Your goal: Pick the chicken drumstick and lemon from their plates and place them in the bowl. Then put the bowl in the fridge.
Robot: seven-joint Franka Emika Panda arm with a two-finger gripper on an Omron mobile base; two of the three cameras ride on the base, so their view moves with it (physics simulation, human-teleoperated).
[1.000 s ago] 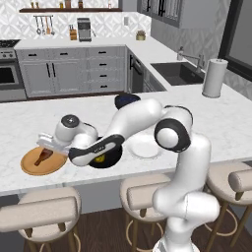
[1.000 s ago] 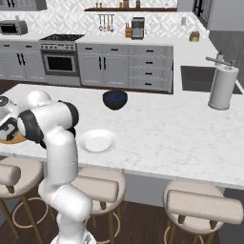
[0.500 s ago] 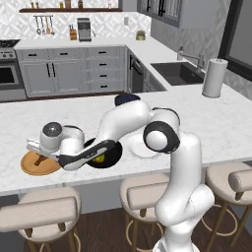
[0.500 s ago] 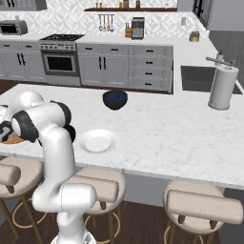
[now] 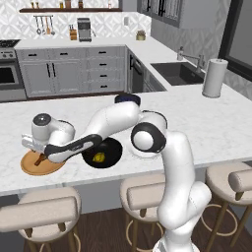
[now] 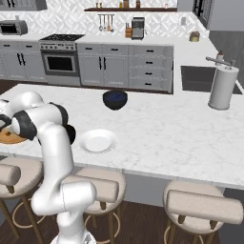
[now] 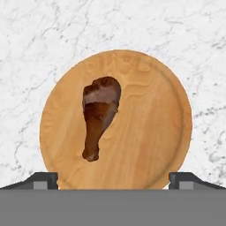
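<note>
The gripper [image 7: 113, 178], jaws spread wide and empty, hangs above the wooden plate [image 7: 154, 132] at the counter's left end. The chicken drumstick [image 7: 99, 115] lies left of the plate's centre, long axis running fingers-to-far (bone end nearer the fingers). The lemon [image 5: 99, 157] already sits in the black bowl [image 5: 112, 148] just right; bare plate surrounds the drumstick.

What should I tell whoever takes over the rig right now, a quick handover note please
Gripper: open, empty, hovering over the tan wooden plate.
Reddish-brown chicken drumstick: lying on that wooden plate, untouched.
Small yellow lemon: already in the wide black bowl, which sits on the marble counter beside the wooden plate.
White glossy plate: on the counter, nothing on it.
Done: lemon moved.
Left: grasp the drumstick, drop it in the black bowl, then carry the bowl to the fridge.
</note>
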